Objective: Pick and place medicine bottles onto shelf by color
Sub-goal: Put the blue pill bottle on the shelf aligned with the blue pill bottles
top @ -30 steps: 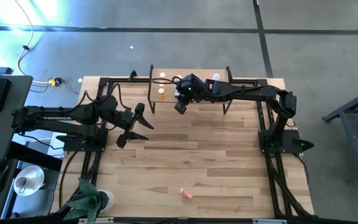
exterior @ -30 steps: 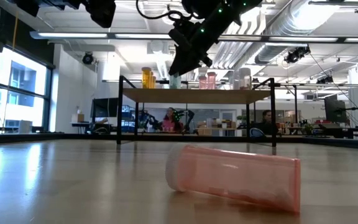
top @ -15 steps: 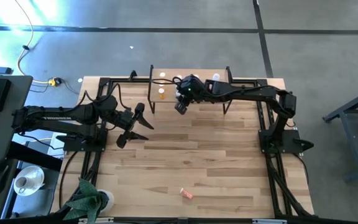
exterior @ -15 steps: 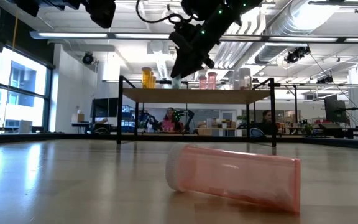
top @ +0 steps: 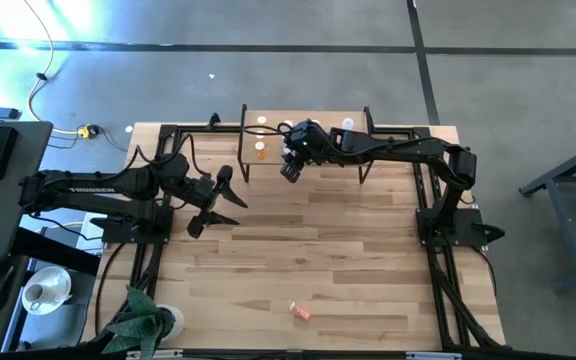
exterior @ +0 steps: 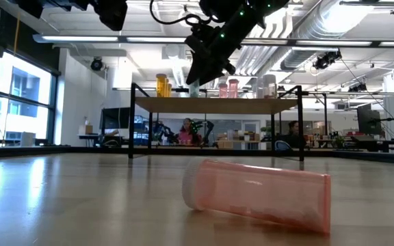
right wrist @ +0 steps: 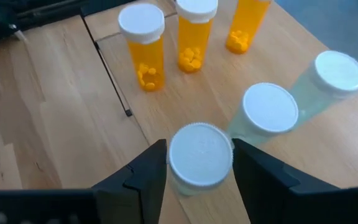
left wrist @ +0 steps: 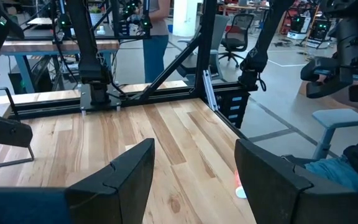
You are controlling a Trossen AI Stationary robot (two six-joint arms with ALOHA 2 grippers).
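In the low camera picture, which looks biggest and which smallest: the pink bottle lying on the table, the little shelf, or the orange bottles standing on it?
1. The shelf spans the most picture.
2. The lying pink bottle comes next, but it is much nearer the camera, so its size is inflated.
3. The orange bottles look smallest; they probably match the pink one.

We see a wooden table (top: 348,240) carrying a shelf (top: 313,118) at its far edge. One pink bottle (top: 299,311) lies on its side near the table's front edge. On the shelf stand orange bottles (right wrist: 143,46) and pale green bottles (right wrist: 267,114).
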